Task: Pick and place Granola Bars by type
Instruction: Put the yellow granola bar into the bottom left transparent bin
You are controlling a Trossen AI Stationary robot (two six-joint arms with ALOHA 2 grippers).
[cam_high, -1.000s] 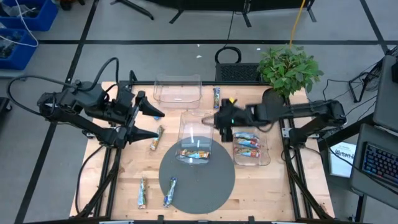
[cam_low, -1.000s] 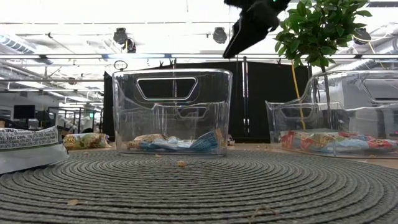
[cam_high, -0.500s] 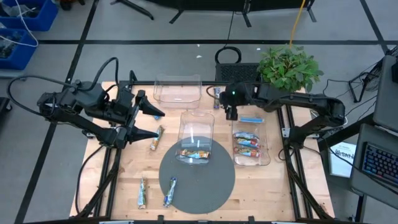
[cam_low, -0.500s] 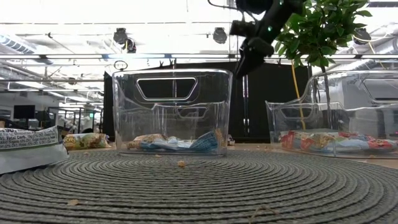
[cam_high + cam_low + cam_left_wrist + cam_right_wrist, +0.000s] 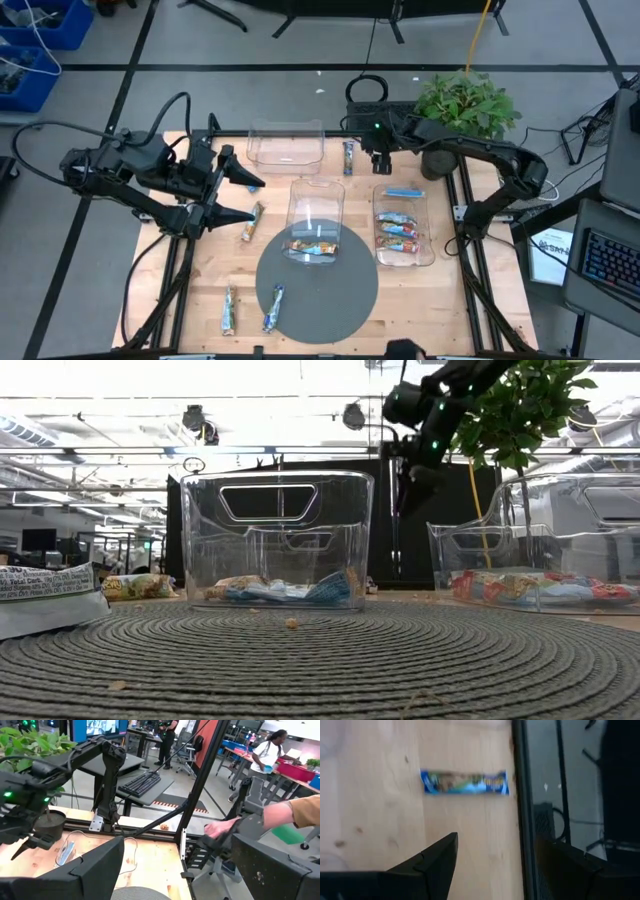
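The Granola Bars lie scattered. One blue bar [image 5: 348,157] [image 5: 465,782] rests flat on the wood by the far edge. Others sit in the middle clear bin [image 5: 315,245] and the right clear bin [image 5: 400,232]. Loose bars lie at the left [image 5: 252,221] and near the front [image 5: 229,310] [image 5: 273,307]. My right gripper [image 5: 376,162] [image 5: 495,865] hangs open above the table just right of the far blue bar, touching nothing. My left gripper [image 5: 245,197] [image 5: 175,870] waits open over the table's left side, raised and pointing roughly level.
An empty clear bin [image 5: 286,143] stands at the far edge. A round grey mat [image 5: 300,300] lies under the middle bin. A potted plant [image 5: 465,105] stands at the far right corner. A person's arm [image 5: 280,815] shows beyond the table.
My right gripper has swung from between the middle and right bins toward the table's far edge, sinking a little and tipping further down. It now hangs beside the far blue bar. Its fingers stay open.
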